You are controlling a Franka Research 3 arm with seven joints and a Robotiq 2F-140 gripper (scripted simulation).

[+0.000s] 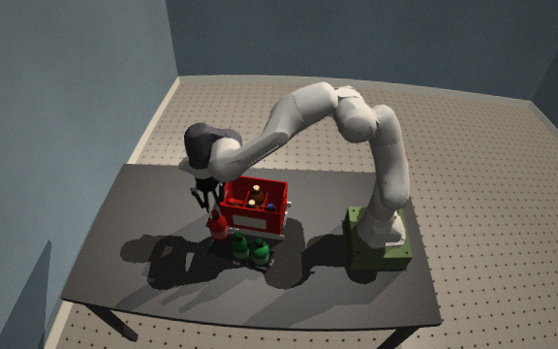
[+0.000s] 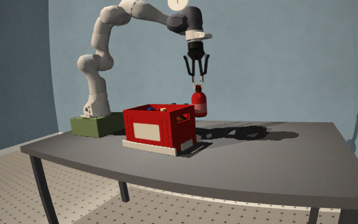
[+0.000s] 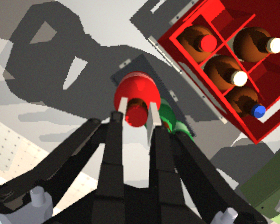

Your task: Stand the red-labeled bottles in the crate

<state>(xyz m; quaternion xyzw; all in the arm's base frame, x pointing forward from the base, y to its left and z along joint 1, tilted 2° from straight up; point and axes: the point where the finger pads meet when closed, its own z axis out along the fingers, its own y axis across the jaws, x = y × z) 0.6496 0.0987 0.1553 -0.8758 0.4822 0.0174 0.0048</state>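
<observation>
My gripper (image 1: 213,212) (image 2: 198,87) (image 3: 137,109) is shut on the neck of a red-labeled bottle (image 1: 218,228) (image 2: 199,104) (image 3: 136,90), which hangs upright in the air above the dark tray (image 1: 219,249) (image 3: 147,66), beside the crate. Two green-labeled bottles (image 1: 240,248) (image 1: 261,254) stand on the tray. The red crate (image 1: 228,213) (image 2: 183,134) (image 3: 263,129) stands level and holds four brown bottles: one with a red cap (image 3: 208,43), two with white caps (image 3: 275,45) (image 3: 238,78), one with a blue cap (image 3: 259,111). Some crate cells are partly hidden by walls and the image edge.
Pale low strips (image 1: 286,205) (image 2: 149,147) border the crate's foot on the table (image 2: 260,165). The arm's green base block (image 1: 381,257) (image 2: 86,127) stands on the base side of crate and tray. The crate's walls rise beside the held bottle.
</observation>
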